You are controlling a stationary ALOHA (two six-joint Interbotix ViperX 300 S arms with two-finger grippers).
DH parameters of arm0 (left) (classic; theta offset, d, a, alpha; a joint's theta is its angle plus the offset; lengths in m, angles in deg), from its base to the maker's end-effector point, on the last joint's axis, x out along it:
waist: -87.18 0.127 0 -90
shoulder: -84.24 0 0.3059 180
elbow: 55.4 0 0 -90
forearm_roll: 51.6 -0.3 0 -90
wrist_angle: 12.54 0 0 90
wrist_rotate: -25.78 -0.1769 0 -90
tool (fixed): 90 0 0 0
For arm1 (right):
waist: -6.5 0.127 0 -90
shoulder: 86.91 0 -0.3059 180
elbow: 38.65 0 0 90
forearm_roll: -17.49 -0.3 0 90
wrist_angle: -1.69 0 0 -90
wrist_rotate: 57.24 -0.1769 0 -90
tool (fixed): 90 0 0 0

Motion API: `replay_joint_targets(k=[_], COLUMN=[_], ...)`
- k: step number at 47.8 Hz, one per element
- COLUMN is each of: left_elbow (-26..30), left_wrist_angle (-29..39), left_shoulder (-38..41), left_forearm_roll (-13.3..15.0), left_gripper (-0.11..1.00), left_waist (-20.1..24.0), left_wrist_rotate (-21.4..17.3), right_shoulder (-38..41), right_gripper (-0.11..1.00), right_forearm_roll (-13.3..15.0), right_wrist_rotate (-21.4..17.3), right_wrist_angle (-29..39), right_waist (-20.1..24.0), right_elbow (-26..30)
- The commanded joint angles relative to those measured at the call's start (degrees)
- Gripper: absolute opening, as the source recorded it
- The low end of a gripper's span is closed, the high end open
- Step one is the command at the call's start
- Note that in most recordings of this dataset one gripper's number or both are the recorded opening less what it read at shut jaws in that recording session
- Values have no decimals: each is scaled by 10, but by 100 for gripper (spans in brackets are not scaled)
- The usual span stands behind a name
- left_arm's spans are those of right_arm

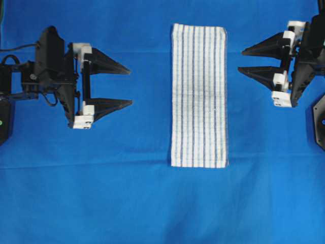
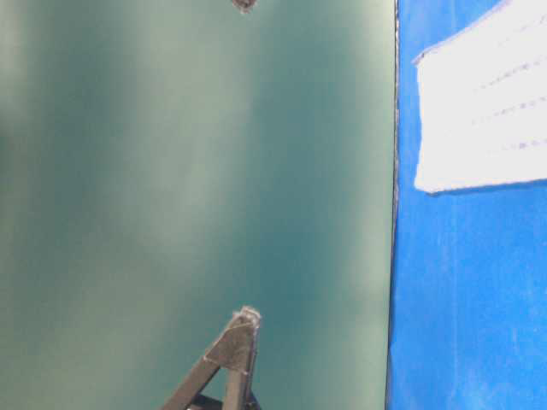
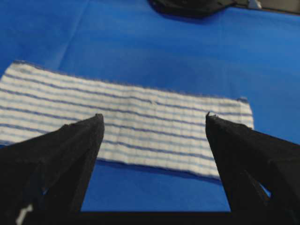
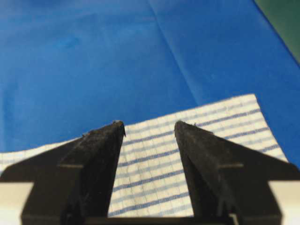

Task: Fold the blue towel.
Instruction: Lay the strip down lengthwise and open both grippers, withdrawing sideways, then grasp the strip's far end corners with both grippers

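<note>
The blue towel (image 1: 199, 95), white with thin blue stripes, lies flat as a long narrow rectangle in the middle of the blue table covering (image 1: 152, 203). My left gripper (image 1: 129, 85) hovers open to the left of it, fingers pointing at its long edge, nothing between them. On the right, my right gripper (image 1: 241, 61) is open too, apart from the towel's upper right part. The left wrist view has the towel (image 3: 126, 122) stretched across beyond the spread fingertips (image 3: 96, 123). In the right wrist view the towel (image 4: 154, 164) shows between the open fingers (image 4: 115, 133).
A black arm base (image 1: 320, 119) sits at the right edge and another dark base (image 3: 192, 7) shows at the top of the left wrist view. The table-level view has the covering's edge (image 2: 395, 256) beside a green wall, plus two dark fingertips (image 2: 239, 337).
</note>
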Motion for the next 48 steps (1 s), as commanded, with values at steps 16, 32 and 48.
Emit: replay_joint_targets(k=[16, 32, 48], left_elbow=[52, 142, 241], left_wrist_angle=[-9, -6, -6], left_shoulder=[50, 176, 334], left_forearm_roll=[-1, 0, -1], left_gripper=[83, 91, 92], left_waist=[32, 124, 193], left_wrist_rotate=[-13, -23, -23], right_shoulder=[20, 130, 318], right_gripper=[55, 66, 66], right_forearm_roll=[-2, 1, 9], right_wrist_rotate=[-1, 1, 7], right_wrist_angle=[-5, -6, -11], right_waist=[-36, -149, -229], right_elbow=[15, 54, 115])
